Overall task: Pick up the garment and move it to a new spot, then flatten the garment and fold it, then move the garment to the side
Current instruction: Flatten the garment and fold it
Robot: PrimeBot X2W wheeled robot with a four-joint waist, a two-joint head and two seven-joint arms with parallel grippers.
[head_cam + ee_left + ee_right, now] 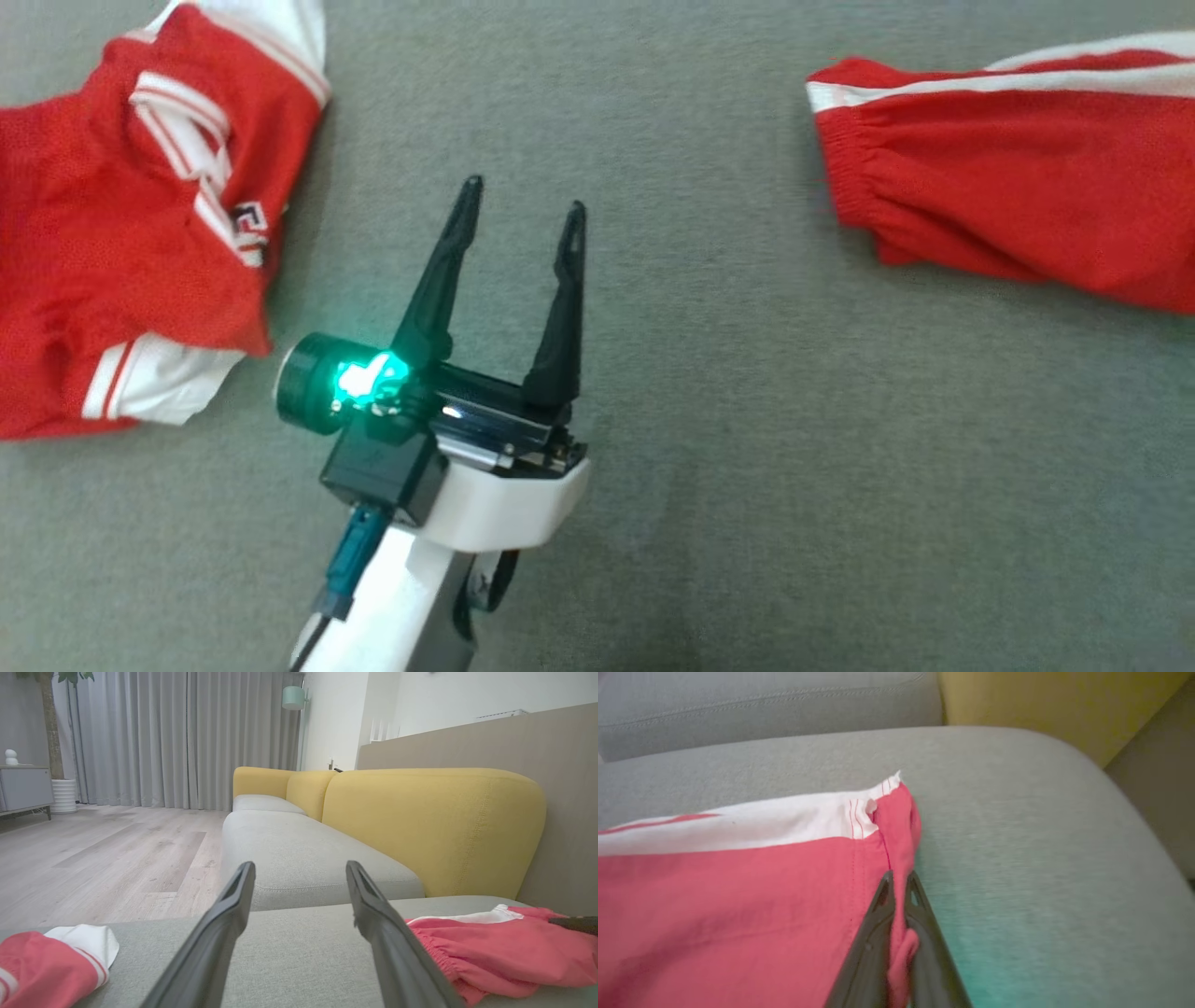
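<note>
The garment (pixel 112 224), a red jersey with white sleeves and striped trim, lies crumpled on the grey cushion at the far left; its sleeve also shows low left in the left wrist view (pixel 51 961). My left gripper (pixel 526 196) (pixel 300 865) hangs open over bare cushion just right of it, holding nothing. Another red garment (pixel 1018 177) (pixel 495 952) with a white edge band and a gathered hem lies at the right. My right gripper (pixel 901 882) is shut on a pinched fold at that garment's (pixel 738 905) edge.
The grey sofa seat (pixel 728 448) stretches between the two garments. A yellow backrest (pixel 434 826) rises behind it, and the seat's front edge drops to a wooden floor (pixel 103 858). Curtains (pixel 187 737) and a cabinet (pixel 23 786) stand far off.
</note>
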